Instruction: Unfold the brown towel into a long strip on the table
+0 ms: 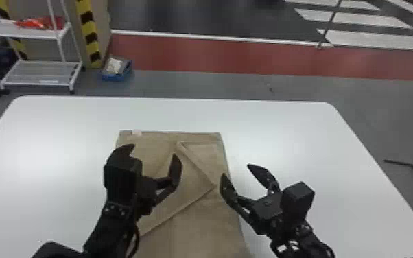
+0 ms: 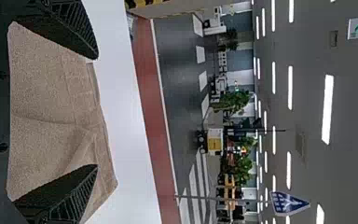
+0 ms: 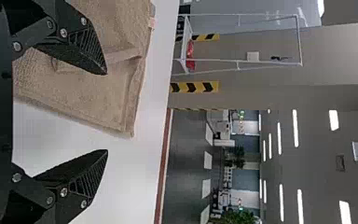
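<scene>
The left end effector (image 1: 154,151) hangs released above the brown towel (image 1: 195,219) in the head view; the right end effector (image 1: 236,170), also released, is by the towel's right edge. The towel lies partly folded on the bench (image 1: 302,130). Both wrist views show fingers spread above it.
</scene>
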### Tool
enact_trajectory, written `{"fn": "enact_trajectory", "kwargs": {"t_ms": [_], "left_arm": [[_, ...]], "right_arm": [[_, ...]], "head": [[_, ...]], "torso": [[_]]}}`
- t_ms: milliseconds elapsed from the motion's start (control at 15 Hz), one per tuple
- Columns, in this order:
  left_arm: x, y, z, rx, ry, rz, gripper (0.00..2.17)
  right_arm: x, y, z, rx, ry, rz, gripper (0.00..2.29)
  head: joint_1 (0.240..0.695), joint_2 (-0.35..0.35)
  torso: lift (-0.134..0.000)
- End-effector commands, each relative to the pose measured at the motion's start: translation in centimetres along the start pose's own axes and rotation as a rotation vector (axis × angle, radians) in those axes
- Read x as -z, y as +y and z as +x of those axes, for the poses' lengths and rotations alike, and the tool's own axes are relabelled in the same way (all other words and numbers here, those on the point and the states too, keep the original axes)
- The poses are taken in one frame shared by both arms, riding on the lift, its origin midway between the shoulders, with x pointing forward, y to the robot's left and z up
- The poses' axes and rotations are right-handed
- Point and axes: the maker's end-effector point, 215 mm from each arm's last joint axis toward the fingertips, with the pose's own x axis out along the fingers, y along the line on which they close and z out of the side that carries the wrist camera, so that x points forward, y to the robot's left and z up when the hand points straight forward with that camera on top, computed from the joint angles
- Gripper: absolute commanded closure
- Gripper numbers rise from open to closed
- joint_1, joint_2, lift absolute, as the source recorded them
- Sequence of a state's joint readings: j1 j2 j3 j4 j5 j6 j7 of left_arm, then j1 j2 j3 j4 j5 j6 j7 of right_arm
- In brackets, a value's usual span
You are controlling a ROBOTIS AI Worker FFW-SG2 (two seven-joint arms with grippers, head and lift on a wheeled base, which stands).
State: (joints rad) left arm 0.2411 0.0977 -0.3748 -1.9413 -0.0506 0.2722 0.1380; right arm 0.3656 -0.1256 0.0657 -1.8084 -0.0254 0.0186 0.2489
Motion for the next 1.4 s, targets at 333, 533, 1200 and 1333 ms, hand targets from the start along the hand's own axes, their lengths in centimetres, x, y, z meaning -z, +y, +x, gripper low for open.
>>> {"fn": "enact_trajectory", "kwargs": {"t_ms": [333,533,1200,1333], "left_arm": [[0.7,1.1,-0.1,-0.018,-0.014,-0.007,0.09],[1.3,1.0,-0.1,-0.015,-0.011,-0.008,0.11],[1.6,1.3,0.1,-0.015,-0.007,-0.013,0.11],[1.6,1.4,0.2,-0.015,-0.007,-0.012,0.11]], "right_arm": [[5.2,4.1,3.6,-0.102,0.139,-0.038,0.47],[5.4,4.2,4.0,-0.099,0.144,-0.030,0.47],[4.7,5.8,4.4,-0.127,0.149,-0.033,0.53],[5.6,6.1,4.3,-0.132,0.183,-0.029,0.75]], "head": [[0.695,-0.064],[0.695,-0.049],[0.695,-0.031],[0.695,-0.027]], "torso": [[-0.117],[-0.117],[-0.117],[-0.117]]}}
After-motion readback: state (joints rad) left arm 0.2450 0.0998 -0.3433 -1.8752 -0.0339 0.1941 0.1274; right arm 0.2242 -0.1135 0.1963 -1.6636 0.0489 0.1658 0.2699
